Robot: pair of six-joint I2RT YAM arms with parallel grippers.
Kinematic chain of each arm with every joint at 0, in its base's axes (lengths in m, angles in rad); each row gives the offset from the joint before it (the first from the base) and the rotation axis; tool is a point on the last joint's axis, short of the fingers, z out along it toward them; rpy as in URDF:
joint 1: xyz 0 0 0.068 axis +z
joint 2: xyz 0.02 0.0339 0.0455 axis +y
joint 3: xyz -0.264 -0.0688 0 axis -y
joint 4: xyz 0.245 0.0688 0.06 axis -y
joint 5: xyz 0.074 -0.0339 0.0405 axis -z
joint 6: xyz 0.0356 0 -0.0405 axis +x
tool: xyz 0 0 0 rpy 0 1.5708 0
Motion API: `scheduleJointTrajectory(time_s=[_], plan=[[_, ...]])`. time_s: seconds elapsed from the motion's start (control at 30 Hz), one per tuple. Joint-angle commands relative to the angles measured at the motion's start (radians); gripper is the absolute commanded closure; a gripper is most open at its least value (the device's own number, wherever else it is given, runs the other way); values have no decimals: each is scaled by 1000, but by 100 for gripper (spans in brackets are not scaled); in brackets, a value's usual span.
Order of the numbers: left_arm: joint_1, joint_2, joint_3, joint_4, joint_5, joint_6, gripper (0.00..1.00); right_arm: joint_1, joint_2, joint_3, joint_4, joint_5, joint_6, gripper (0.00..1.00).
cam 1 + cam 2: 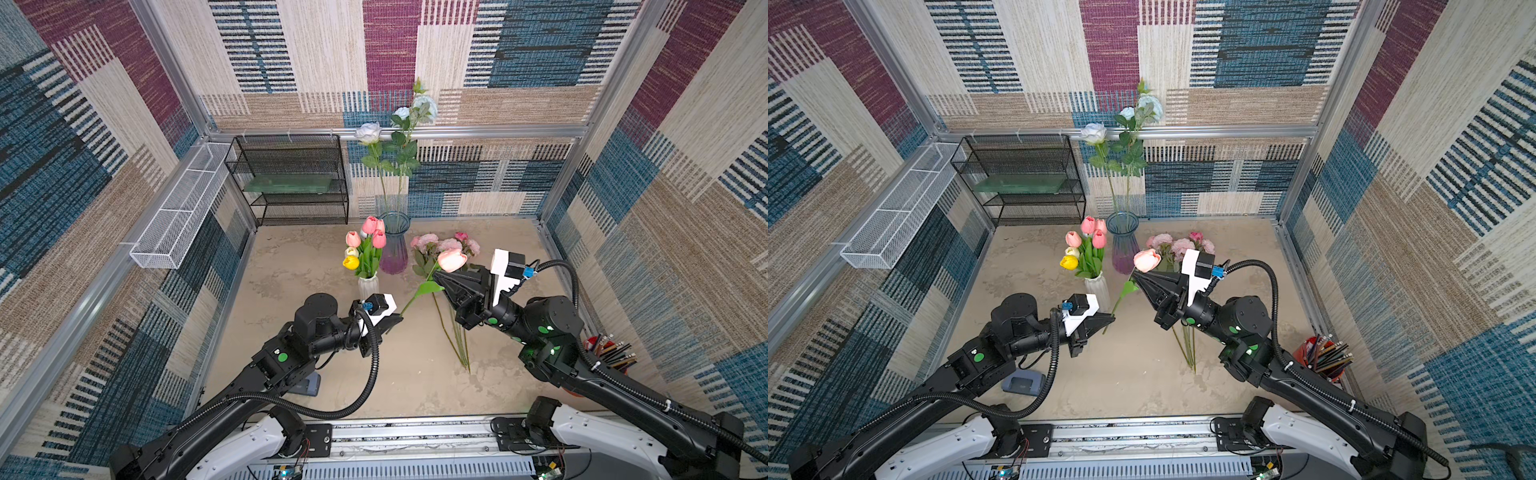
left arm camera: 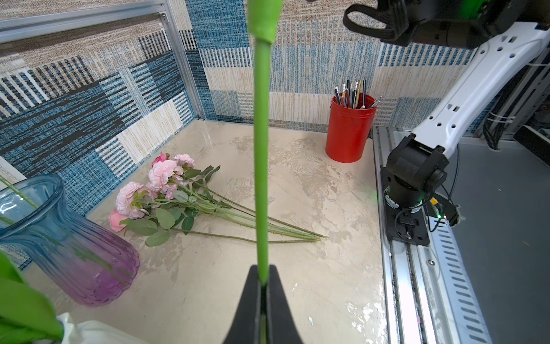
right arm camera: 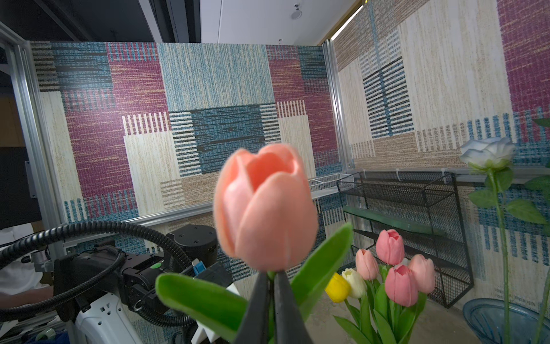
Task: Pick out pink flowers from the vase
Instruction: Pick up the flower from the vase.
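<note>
Jaws of right gripper (image 3: 270, 275) pinched shut on the green stem of a salmon-pink tulip (image 3: 265, 208), right under the bloom. Leaves stick out on both sides of the fingertips. Left gripper (image 2: 263, 277) closed too, clamping the lower end of the same stem, which runs straight away from its tips in the left wrist view.

In both top views the tulip hangs in the air between the two arms. Bloom is up at the right gripper, stem slants down to the left gripper, all clear of the table (image 1: 415, 386).

Below and behind the right gripper, pale-pink peonies (image 1: 428, 242) and a hot-pink rose (image 1: 460, 236) lie flat on the table in a loose bunch. Blooms point toward the back wall, stems toward the front.

Just beside those blooms stands the glass vase (image 1: 395, 249), blue on top, purple at the base, upright, holding pale blue-white roses (image 1: 368, 133) on tall stems. Next to it on the left arm's side is the white vase (image 1: 368, 286); cannot tell if the two touch. It is upright with four pink tulips (image 1: 371, 226), one yellow tulip (image 1: 351, 262) and one white tulip (image 1: 351, 252).

Back corner: black mesh rack (image 1: 291, 178), with a white wire basket (image 1: 178, 216) on the side wall. Red cup of pencils (image 2: 349, 134) stands on the table by the wall, beside the right arm.
</note>
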Motion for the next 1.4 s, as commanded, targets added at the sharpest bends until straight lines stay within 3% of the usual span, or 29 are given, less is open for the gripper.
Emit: scheduleJointTrajectory(time_s=[0.0, 0.07, 0.2, 0.37, 0.57, 0.83, 1.37], plan=[[1, -6, -8, 37, 17, -24, 100, 2, -4, -3, 25, 3, 12, 91], [1, -10, -15, 47, 15, -46, 100, 2, -4, 1, 16, 6, 8, 83], [1, -38, -56, 88, 0, -126, 100, 3, -12, 18, -27, 7, -18, 58], [1, -93, -133, 165, -38, -256, 100, 3, -48, 9, -76, 18, -53, 45], [1, -157, -214, 263, -51, -403, 100, 3, -95, -36, -136, 57, -81, 44], [1, -173, -244, 375, 13, -543, 100, 32, -34, -58, -189, -76, -147, 44], [0, -189, -261, 428, 90, -585, 100, 59, 169, -6, -142, -223, -145, 49]])
